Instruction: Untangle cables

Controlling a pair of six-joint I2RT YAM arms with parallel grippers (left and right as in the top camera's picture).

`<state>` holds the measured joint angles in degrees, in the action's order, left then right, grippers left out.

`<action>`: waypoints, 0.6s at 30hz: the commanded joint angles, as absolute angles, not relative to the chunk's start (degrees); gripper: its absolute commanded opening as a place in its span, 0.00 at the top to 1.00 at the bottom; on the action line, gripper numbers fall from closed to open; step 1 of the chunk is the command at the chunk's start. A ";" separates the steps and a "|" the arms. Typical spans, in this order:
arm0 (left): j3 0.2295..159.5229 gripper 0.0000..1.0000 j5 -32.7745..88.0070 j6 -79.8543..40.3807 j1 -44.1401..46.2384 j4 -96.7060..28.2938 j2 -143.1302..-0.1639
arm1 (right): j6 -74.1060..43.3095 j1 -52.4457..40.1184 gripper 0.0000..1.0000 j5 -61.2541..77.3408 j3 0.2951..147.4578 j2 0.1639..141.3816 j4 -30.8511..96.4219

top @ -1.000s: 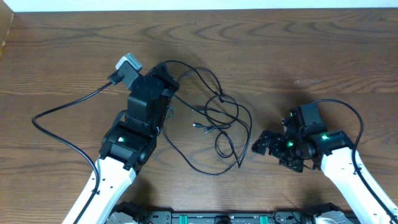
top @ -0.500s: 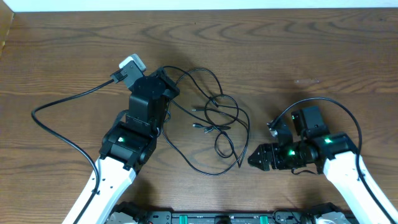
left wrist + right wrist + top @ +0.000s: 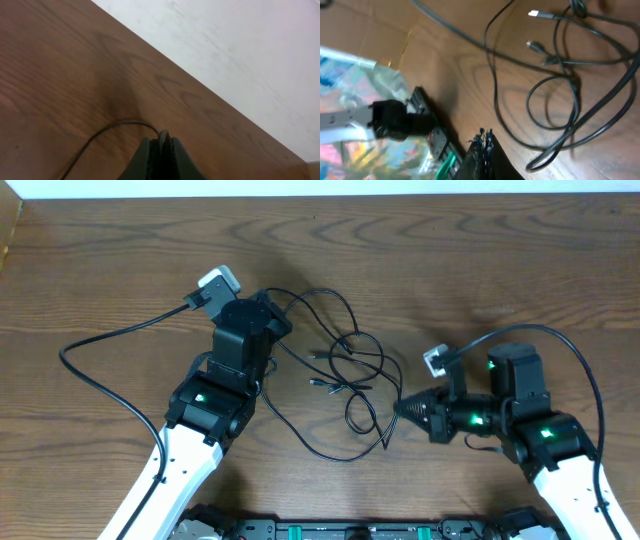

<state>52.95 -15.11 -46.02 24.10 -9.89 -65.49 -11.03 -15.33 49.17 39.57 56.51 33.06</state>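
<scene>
Right tool [image 3: 401, 408] now turned, narrow and empty, toward cables [image 3: 350, 338] just ahead; left tool [image 3: 160, 136] pinching one strand; pull-apart likely next.

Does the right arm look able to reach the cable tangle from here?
Probably yes: the right gripper points straight at the cables, close beside their nearest loop, nothing lying between. Its jaws look shut, so they would need opening first.

Tangled black cables [image 3: 345, 375] lie on the table [image 3: 500, 260] between the left gripper [image 3: 275, 315] and the right gripper [image 3: 400, 408], both close by.
</scene>
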 commanded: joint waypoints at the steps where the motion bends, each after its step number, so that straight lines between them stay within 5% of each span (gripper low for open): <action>1: 53.52 0.92 -11.90 -44.82 23.86 -8.40 -65.45 | -18.92 -19.22 0.99 42.44 39.64 60.51 28.01; 8: 53.56 0.92 -3.38 -44.82 23.83 -1.98 -64.77 | -25.19 -30.52 0.99 29.36 39.64 74.61 21.32; 18: 60.01 0.92 -3.38 -37.91 19.05 -2.07 -56.69 | -29.87 -32.29 0.99 15.53 39.64 86.72 20.53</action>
